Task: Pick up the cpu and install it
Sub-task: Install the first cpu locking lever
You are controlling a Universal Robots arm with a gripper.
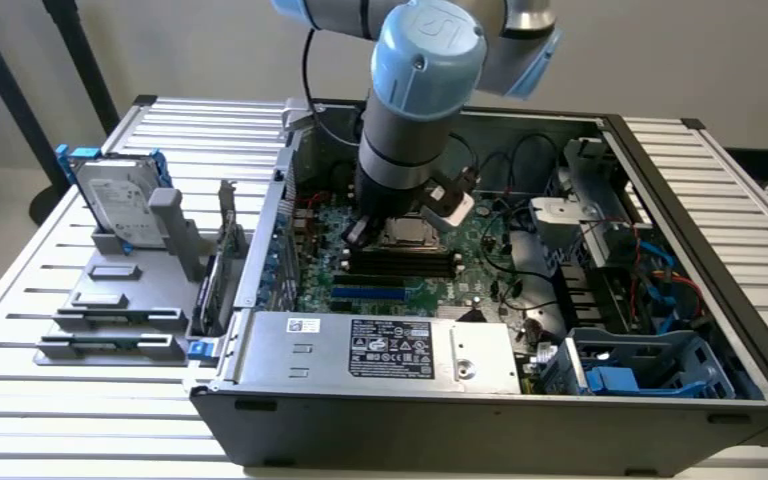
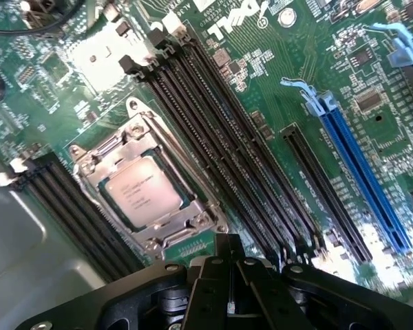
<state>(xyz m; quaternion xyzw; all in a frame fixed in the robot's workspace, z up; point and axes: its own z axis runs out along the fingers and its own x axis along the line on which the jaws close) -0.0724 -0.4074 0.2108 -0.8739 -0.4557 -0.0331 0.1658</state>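
- We're over the open computer case (image 1: 678, 180) on the slatted table (image 1: 37, 270), and the arm (image 1: 411, 110) reaches down at a slant into it above the motherboard (image 1: 398, 270).
- In the wrist view the cpu (image 2: 143, 191) sits flat in its socket, silver top up, framed by the metal retention bracket (image 2: 110, 155). The printing on its lid is too fine for us to read.
- The gripper (image 2: 230, 292) shows as black fingers pressed together at the edge of the wrist view, closed with nothing between them. It hangs just beside the socket's corner, above the board, and is not touching the chip as far as we can see.
- Black memory slots (image 2: 220, 151) run right next to the socket; a long blue expansion slot (image 2: 361, 175) lies further off.
- More dark slots (image 2: 62, 206) sit on the socket's other side, half hidden behind a blurred grey mass (image 2: 27, 261) we can't identify.
- In the exterior view the arm's wrist covers only the edge of the socket area, so the chip itself can be seen there.
- At the exterior view's left, a hard drive (image 1: 117, 195) in a blue frame stands upright in a grey holder (image 1: 131, 300).
- The power supply (image 1: 384, 350) with its label fills the case's near edge; a blue drive cage (image 1: 638, 370) sits at the exterior view's right, tangled cables behind it.
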